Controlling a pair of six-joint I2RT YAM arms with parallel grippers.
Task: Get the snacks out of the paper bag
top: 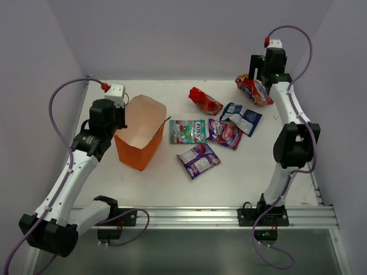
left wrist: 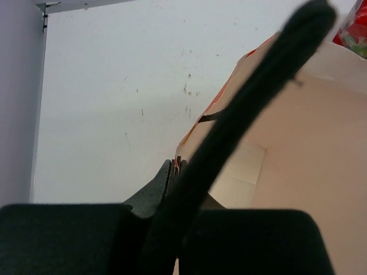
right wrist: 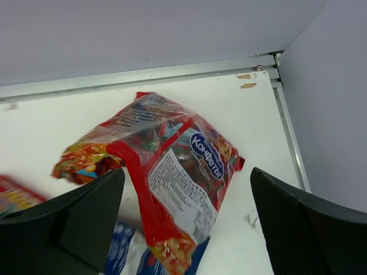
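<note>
Looks nearly done: five snacks (top: 187, 131) flat on the bench (top: 172, 183) beside the bag (top: 139, 137), a red snack (top: 254, 90) under the right claw (right wrist: 186, 172) spread wide by the far corner, left claw (top: 123, 110) pinching the bag's rim, nothing seen inside.

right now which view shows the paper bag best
top external: the whole paper bag stands open, cream inside visible. left wrist shows only a stretch of rim and inner wall up close, partly hidden by the left gripper pinching that rim. right wrist shows none of it.
</note>
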